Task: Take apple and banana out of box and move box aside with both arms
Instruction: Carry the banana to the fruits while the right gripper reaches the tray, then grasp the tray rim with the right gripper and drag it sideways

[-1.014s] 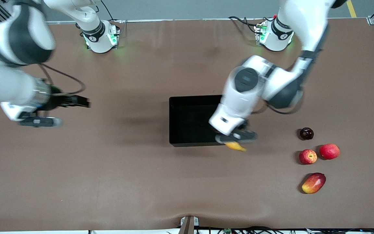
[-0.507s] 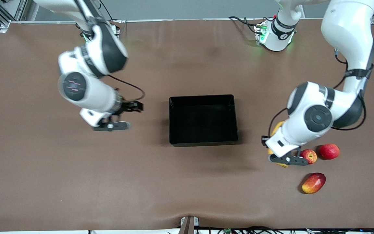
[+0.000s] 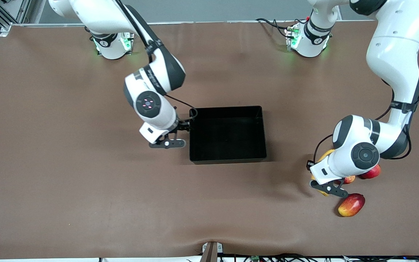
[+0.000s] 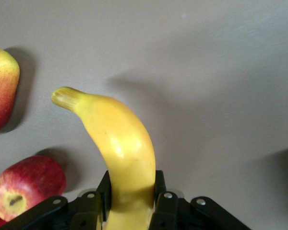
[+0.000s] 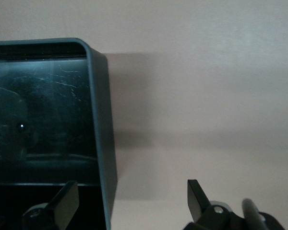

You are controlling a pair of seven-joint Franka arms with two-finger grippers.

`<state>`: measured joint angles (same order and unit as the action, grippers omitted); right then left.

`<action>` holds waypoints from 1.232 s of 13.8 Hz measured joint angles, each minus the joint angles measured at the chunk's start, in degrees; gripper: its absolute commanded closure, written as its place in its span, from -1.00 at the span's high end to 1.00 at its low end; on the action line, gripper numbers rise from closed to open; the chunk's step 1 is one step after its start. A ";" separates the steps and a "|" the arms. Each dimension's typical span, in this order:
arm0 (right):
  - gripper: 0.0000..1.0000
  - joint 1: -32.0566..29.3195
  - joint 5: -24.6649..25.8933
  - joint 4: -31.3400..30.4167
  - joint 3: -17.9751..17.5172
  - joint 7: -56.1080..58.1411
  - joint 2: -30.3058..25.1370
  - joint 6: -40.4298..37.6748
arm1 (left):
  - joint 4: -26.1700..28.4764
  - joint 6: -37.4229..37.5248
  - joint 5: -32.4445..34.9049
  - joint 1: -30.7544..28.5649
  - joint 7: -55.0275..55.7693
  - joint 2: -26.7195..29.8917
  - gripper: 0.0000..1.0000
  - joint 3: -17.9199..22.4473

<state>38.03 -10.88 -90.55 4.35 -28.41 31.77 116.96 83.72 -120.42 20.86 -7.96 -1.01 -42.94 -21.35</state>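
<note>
My left gripper [image 3: 322,178] [image 4: 131,184] is shut on the yellow banana [image 3: 324,155] [image 4: 117,139], low over the table beside the fruit group. The streaked red apple [image 3: 349,179] [image 4: 26,189] lies right next to it, mostly hidden under my left hand in the front view. The black box [image 3: 227,159] sits mid-table. My right gripper [image 3: 186,125] [image 5: 129,199] is open at the box's wall [image 5: 101,120] toward the right arm's end, still above it, one finger over the box's inside and one over the table outside.
A plainer red fruit [image 3: 373,171] lies beside the apple, toward the left arm's end. The red-yellow mango [image 3: 351,205] [image 4: 0,88] lies nearer the front camera than the apple. Bare brown table surrounds the box.
My left gripper carried the banana from over the box's corner to beside the apple. My right gripper moved from the right arm's end of the table to the box wall.
</note>
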 measured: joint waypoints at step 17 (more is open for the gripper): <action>-1.00 -1.78 0.00 3.62 1.75 -3.18 0.03 -6.32 | 3.49 -9.13 0.49 -2.53 8.39 -0.47 1.00 -0.83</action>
<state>36.25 -10.88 -86.93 6.10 -31.59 31.80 110.64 87.20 -129.55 21.35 -10.49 7.37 -43.41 -22.17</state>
